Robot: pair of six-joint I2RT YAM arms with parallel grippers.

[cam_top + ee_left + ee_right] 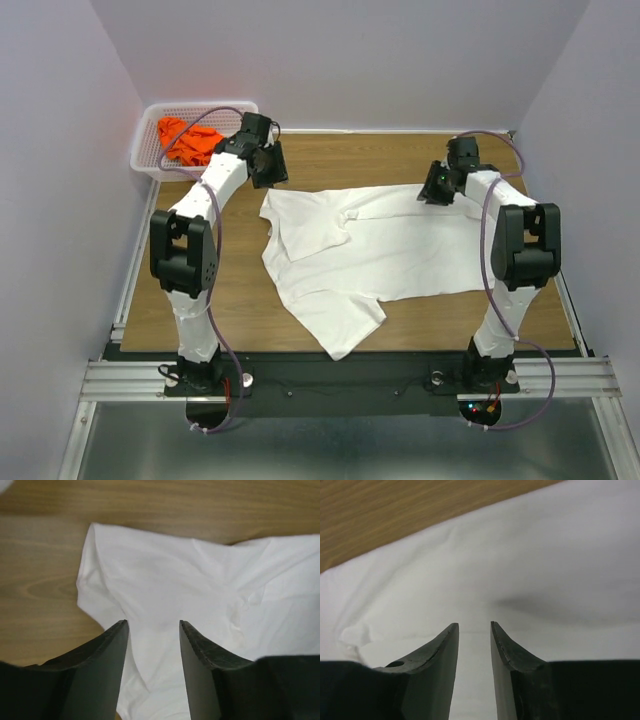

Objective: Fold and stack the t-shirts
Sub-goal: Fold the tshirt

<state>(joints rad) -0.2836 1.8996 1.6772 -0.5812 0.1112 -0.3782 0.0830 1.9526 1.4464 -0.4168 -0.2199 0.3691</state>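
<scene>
A white t-shirt [370,255] lies spread across the middle of the wooden tabletop [240,290] in the overhead view. It is not flat: a flap is turned over near its upper left, and one corner trails toward the lower centre of the frame. An orange t-shirt [190,140] sits bunched in the white basket [200,108] at the upper left, well apart from the white one.

The left gripper [152,625] hangs over the shirt's upper-left corner with its jaws about half open and nothing between them; its own camera shows cloth beneath and bare wood to the left. The right gripper [474,626] is at the shirt's upper-right edge, jaws only a little apart, also holding nothing, with white fabric filling most of its view and wood in the upper left of that frame.

From where I stand the shirt looks light, thin and floppy. It will likely sag, drag and wrinkle if lifted by one point, and a pinch in the middle of a panel would only gather a bump. The better hold seems to be on the hems or corners along the upper edge, one for each arm, so the cloth can be pulled taut between them before any fold
</scene>
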